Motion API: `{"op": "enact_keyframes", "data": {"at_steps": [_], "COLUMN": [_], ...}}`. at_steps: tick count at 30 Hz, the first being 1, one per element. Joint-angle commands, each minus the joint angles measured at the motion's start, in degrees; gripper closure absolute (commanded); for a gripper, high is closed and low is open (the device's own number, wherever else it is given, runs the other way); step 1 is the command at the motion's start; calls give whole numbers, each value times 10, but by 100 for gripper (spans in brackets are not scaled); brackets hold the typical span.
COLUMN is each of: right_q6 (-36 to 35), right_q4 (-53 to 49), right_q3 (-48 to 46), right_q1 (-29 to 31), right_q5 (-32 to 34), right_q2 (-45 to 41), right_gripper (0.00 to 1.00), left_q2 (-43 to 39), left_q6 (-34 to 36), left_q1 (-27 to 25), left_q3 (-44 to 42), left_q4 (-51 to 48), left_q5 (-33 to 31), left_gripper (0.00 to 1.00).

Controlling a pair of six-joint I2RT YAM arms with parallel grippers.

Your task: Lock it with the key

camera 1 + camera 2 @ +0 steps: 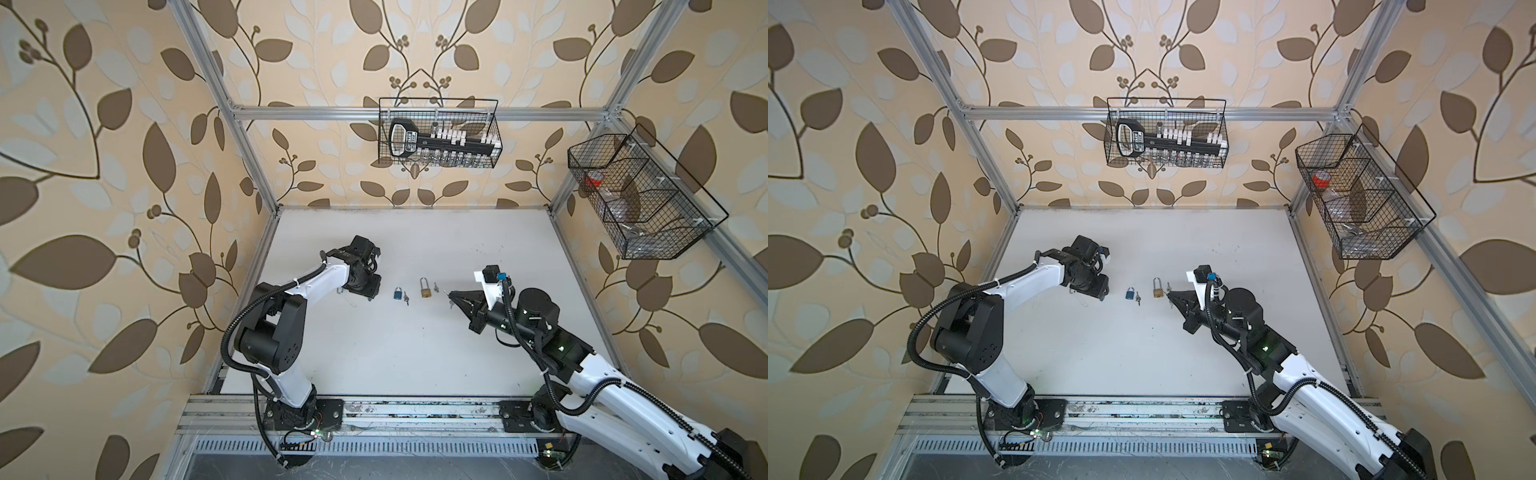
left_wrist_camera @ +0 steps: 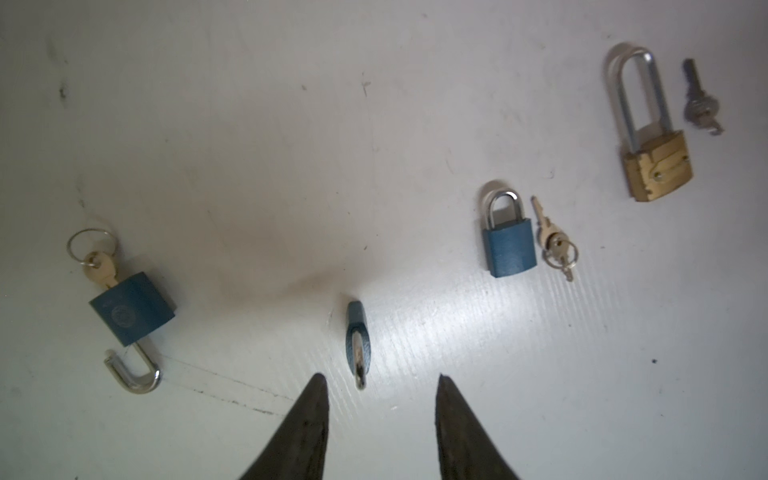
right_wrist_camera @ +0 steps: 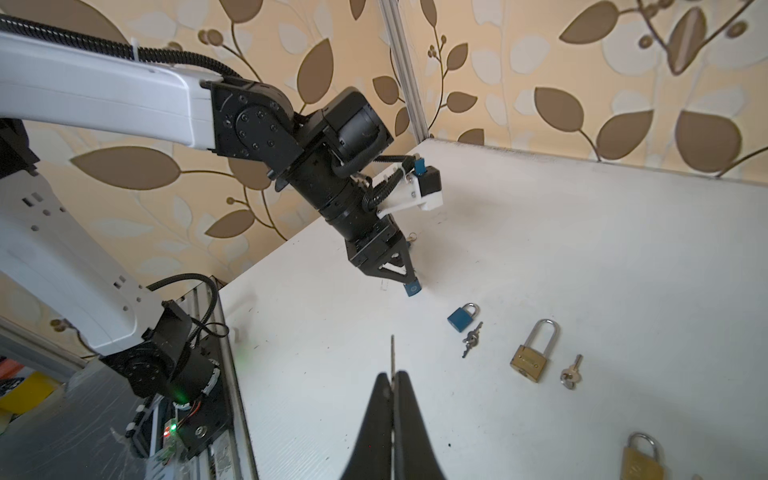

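Your right end effector (image 3: 392,376) was clamped on the key (image 3: 392,353). At its 9 o'clock, the blue lock (image 2: 356,338) stood on the worktop (image 2: 291,145), just before your left end effector (image 2: 380,379), whose tips were apart. Next, I think: grip the lock, then line the key with its keyhole.

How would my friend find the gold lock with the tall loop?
Start at the white table and look near its middle. In both top views the gold lock lies right of the small blue lock, close to the right gripper. Unlike the blue one, its body is brass and its silver loop is very tall.
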Motion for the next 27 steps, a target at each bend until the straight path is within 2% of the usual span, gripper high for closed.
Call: {"op": "enact_keyframes", "data": {"at_steps": [1,9,19,21,27], "right_q6": [-15,-6,-6,-6,-9], "right_q4": [-19,-13,-15,-15,-17], "right_q3": [11,4,5,5,6], "right_q1": [2,2,2,3,3], "right_q5": [27,21,14,14,16], "right_q2": [0,-1,3,3,0], "right_gripper": [100,100,100,100,100], "left_q2": [12,22,38,43,43], "left_q6": [-4,-1,8,10,21], "left_q1": [-7,-7,-7,-7,-6], "left_q3": [15,20,42,47,58], "left_q4": [-25,-33,-44,-48,-63], "left_q5": [-22,-26,-35,-37,-47], "left_gripper": [59,74,84,90,100]}}
